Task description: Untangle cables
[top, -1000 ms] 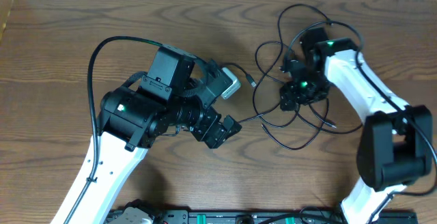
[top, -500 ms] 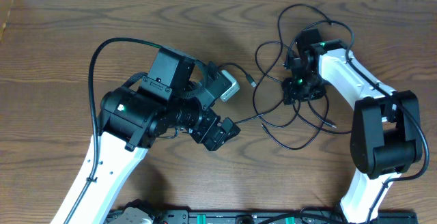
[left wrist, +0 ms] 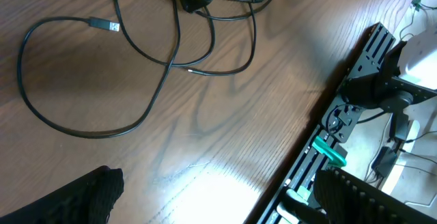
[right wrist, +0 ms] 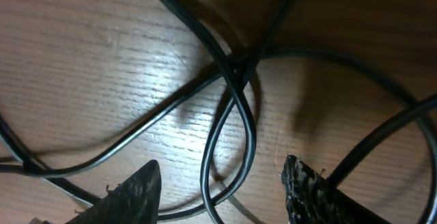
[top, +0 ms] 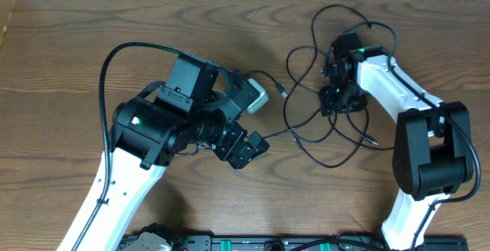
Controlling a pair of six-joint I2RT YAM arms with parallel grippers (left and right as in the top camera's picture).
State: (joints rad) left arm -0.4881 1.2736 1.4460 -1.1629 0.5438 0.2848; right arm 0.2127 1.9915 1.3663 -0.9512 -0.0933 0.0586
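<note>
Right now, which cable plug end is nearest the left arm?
The silver-tipped plug at the tangle's left edge, close beside the left arm. Another loose end lies past the right gripper, on the far side.

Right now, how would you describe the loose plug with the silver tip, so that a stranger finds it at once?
On the wooden table, find the tangle of black cables under the right gripper. Left of it, towards the left arm, lies the plug. It alone has a broad silver tip and lies outside the tangle.
</note>
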